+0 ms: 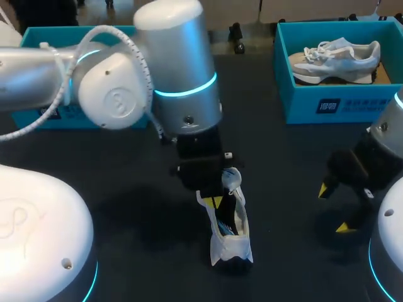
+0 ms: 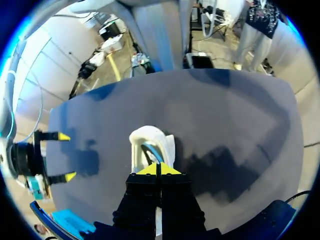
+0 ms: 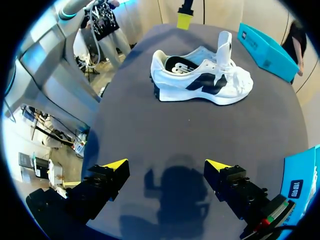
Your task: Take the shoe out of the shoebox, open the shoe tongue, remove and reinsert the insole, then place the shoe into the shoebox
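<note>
A white shoe (image 1: 230, 242) with dark side marks lies on the dark table near the middle, its tongue (image 3: 223, 47) standing upright. My left gripper (image 1: 217, 202) hangs just above the shoe's opening, fingers shut with nothing between them; in the left wrist view its tips (image 2: 156, 169) meet over the shoe (image 2: 150, 142). My right gripper (image 3: 166, 165) stands open to the right of the shoe (image 3: 200, 82), a good gap away, nothing in it; the head view shows it at the right edge (image 1: 332, 209). A second pale shoe (image 1: 334, 60) lies in the blue shoebox (image 1: 315, 104) at the back right.
Another blue shoebox (image 1: 38, 38) stands at the back left, mostly hidden behind my left arm. Bare dark table lies between the shoe and the right gripper (image 2: 67, 156). The right box's corner (image 3: 300, 185) is close beside the right gripper.
</note>
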